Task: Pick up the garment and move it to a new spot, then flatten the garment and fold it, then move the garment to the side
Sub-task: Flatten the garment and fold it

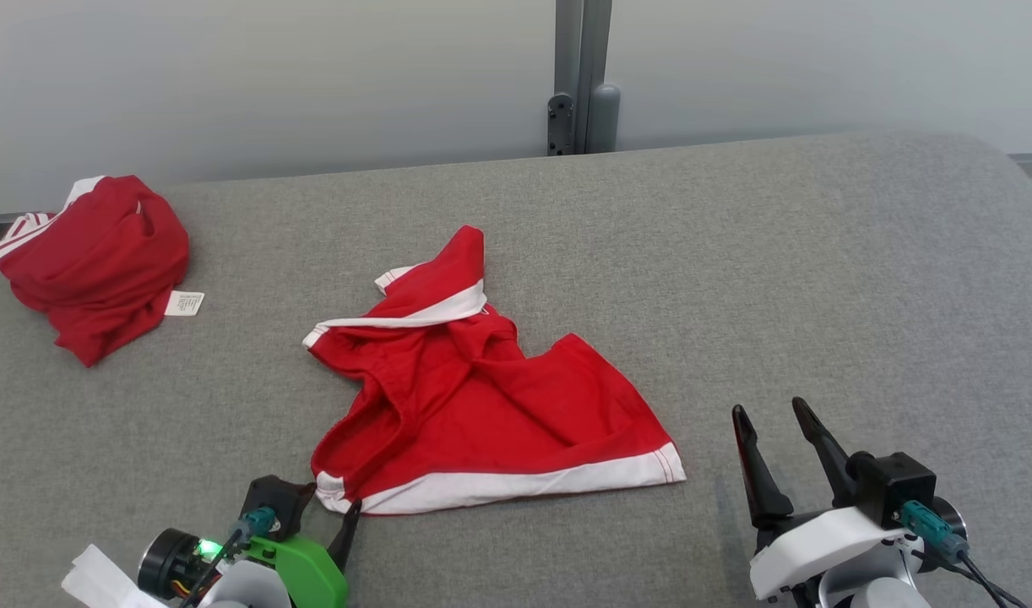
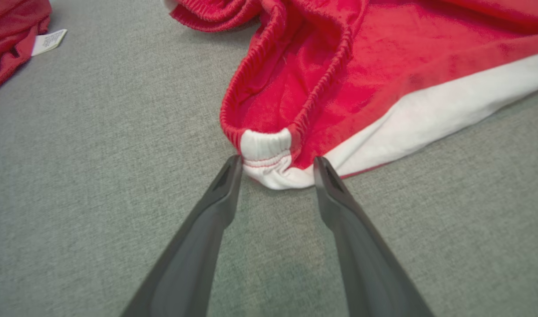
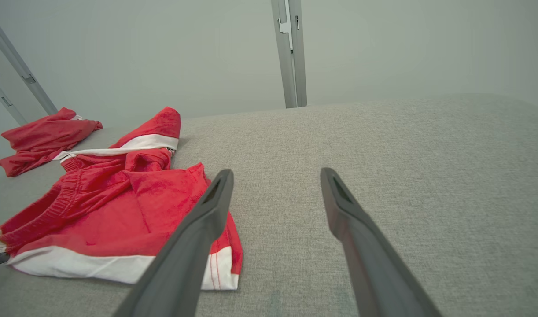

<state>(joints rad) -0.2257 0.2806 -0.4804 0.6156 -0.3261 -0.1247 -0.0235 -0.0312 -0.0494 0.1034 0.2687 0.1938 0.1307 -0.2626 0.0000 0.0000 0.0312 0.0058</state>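
The garment (image 1: 482, 397) is a pair of red shorts with white trim, lying crumpled in the middle of the grey padded surface (image 1: 820, 279). My left gripper (image 1: 337, 517) is at its near left corner. In the left wrist view my left gripper (image 2: 278, 163) is open, its fingertips on either side of the white waistband corner of the garment (image 2: 361, 88), touching or nearly touching it. My right gripper (image 1: 769, 411) stands open over bare surface to the right of the garment. In the right wrist view my right gripper (image 3: 276, 172) has nothing between its fingers, and the garment (image 3: 119, 211) lies to their left.
A second red garment (image 1: 94, 262) with a white label (image 1: 184, 302) is bunched at the far left of the surface. A grey post (image 1: 582, 76) stands behind the far edge against a pale wall. Bare surface stretches to the right and far side.
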